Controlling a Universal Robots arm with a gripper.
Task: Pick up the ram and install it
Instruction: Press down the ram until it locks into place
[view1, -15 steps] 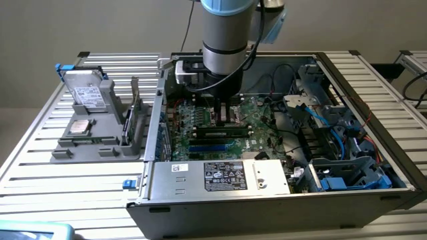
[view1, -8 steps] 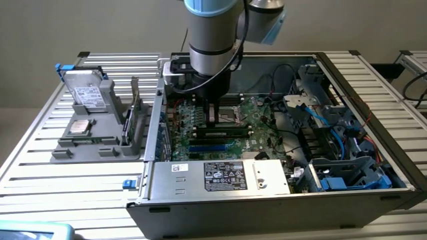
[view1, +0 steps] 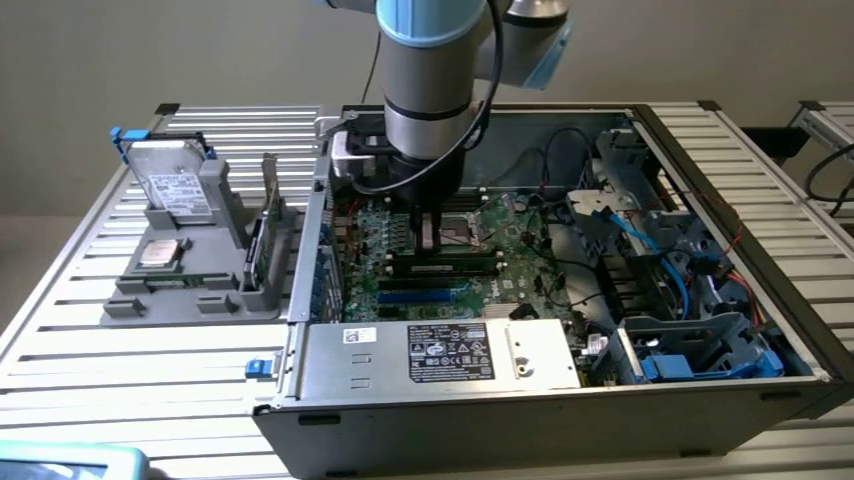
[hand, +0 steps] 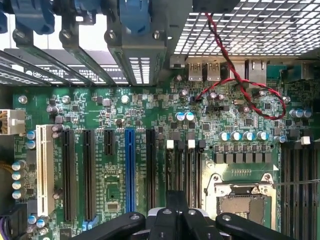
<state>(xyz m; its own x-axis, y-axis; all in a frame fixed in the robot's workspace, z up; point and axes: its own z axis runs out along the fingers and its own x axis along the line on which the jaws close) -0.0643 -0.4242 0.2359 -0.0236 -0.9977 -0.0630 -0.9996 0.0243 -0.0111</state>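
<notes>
Nearest: slatted metal table (view1: 120, 360) carrying an open computer case (view1: 534, 425) lying on its side. Along the case's near wall sits a silver power supply box (view1: 454, 352) with printed labels. To its right, a grey drive cage (view1: 694, 345) with blue cables (view1: 638, 228) running back from it.

Further in: green motherboard (view1: 400, 292). A single blue slot (view1: 420, 293) lies nearest on it; just beyond it are two black slots with white clips at their ends.

The ram (view1: 447, 267) shows as a dark and green stick lying along those black slots, between the clips. Whether it is fully seated cannot be told.

The gripper (view1: 430, 240) hangs straight down just over the ram, at its far edge; contact cannot be made out. The hand is shut, with nothing held. Just beyond it is the square processor socket (view1: 463, 225).

Wrist view: gripper (hand: 177, 205) low over the board, beside the processor socket (hand: 242, 197). Also seen there are a blue slot (hand: 130, 170), a white slot (hand: 44, 170) and a red and black twisted wire (hand: 240, 85).

Left of the case, on the table: grey tray (view1: 200, 295) holding a square chip (view1: 160, 252), an upright green card (view1: 271, 238) and, further back, a silver drive (view1: 174, 185).

Farthest: the arm (view1: 427, 80) comes down from above the case.
</notes>
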